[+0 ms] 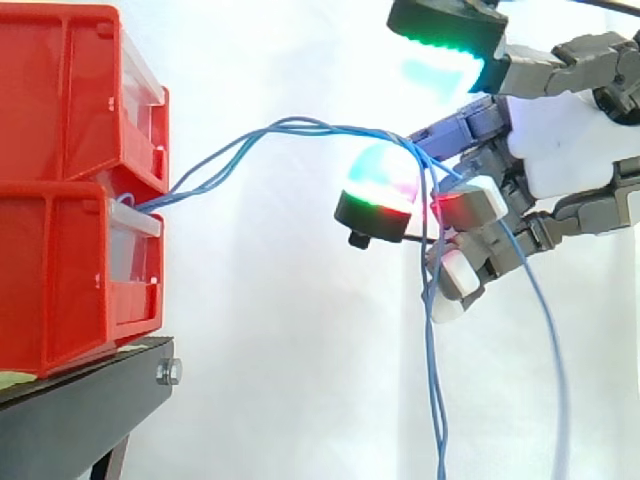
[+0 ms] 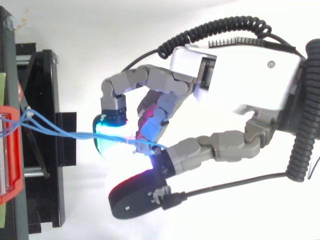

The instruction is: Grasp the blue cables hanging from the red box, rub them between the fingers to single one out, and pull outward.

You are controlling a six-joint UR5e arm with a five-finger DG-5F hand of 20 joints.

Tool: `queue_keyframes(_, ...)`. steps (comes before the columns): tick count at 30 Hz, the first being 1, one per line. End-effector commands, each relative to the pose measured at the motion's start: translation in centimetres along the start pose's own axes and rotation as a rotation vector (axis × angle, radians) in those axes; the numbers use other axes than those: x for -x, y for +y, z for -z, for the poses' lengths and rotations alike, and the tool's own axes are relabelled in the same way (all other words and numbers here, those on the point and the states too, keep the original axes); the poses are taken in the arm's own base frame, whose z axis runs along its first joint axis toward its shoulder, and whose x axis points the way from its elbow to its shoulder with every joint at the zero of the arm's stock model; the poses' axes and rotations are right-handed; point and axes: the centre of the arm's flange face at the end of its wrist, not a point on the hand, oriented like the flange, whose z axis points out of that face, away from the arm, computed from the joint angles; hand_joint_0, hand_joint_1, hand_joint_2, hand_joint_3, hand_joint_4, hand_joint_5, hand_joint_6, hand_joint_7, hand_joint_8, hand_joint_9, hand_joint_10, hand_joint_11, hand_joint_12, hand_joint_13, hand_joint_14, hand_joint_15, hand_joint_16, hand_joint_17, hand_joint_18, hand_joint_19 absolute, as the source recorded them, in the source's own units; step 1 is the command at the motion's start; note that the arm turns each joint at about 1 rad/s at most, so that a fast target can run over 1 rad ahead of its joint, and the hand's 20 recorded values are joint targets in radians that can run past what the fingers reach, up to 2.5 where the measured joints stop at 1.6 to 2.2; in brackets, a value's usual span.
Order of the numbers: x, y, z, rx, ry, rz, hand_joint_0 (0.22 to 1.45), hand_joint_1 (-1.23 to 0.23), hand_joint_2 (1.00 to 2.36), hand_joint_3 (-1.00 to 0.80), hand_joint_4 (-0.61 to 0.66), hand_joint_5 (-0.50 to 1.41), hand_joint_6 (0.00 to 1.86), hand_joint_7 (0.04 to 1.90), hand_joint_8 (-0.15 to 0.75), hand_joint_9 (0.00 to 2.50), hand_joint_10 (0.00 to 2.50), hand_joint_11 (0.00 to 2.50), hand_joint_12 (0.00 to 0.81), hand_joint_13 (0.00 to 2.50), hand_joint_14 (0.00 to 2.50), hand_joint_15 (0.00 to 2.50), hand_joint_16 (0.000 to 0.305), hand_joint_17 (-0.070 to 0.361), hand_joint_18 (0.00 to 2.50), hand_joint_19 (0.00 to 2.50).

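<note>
Pinching the blue cables (image 1: 300,125) between the curled fingers and thumb of the hand (image 1: 565,140), out in open room well to the right of the stacked bins. Leaving the clear drawer front of the lower red box (image 1: 60,285) as a loose bundle, arching up and to the right across the bare white curtain (image 1: 280,330), dipping into the grip just beside a glowing fingertip (image 1: 380,185), then hanging straight down past the bottom edge of the side view. Looping with one strand farther right beneath the palm before dropping as well. Sitting with the lower box under the upper red box (image 1: 60,90), both close to the right edge of the black stand (image 1: 90,400). Showing, from above, a free gap between the stand's edge and the nearest fingertip, bridged by the cables (image 2: 65,131), with bare curtain on the near and far sides of the hand (image 2: 240,75).
</note>
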Motion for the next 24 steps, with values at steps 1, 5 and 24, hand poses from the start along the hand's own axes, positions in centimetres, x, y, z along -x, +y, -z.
queue_keyframes(1, 0.1, 0.0, 0.0, -0.001, -0.002, -0.001, 0.45, -0.54, 1.00, -0.50, 0.07, -0.08, 0.55, 1.36, 0.281, 1.16, 0.03, 0.83, 0.409, 0.84, 0.03, 0.66, 0.059, 0.133, 0.53, 0.55)
queue_keyframes(5, 0.5, -0.2, 0.1, -0.014, -0.003, -0.002, 0.53, -0.52, 1.00, -0.50, 0.02, -0.07, 0.52, 1.46, 0.257, 1.15, 0.03, 0.84, 0.383, 0.82, 0.03, 0.68, 0.053, 0.119, 0.49, 0.59)
queue_keyframes(24, 2.6, 0.4, 1.2, -0.049, 0.013, 0.011, 0.53, -0.37, 1.00, -0.50, 0.04, -0.07, 0.52, 1.46, 0.257, 1.13, 0.03, 0.82, 0.387, 0.81, 0.03, 0.67, 0.053, 0.120, 0.49, 0.60)
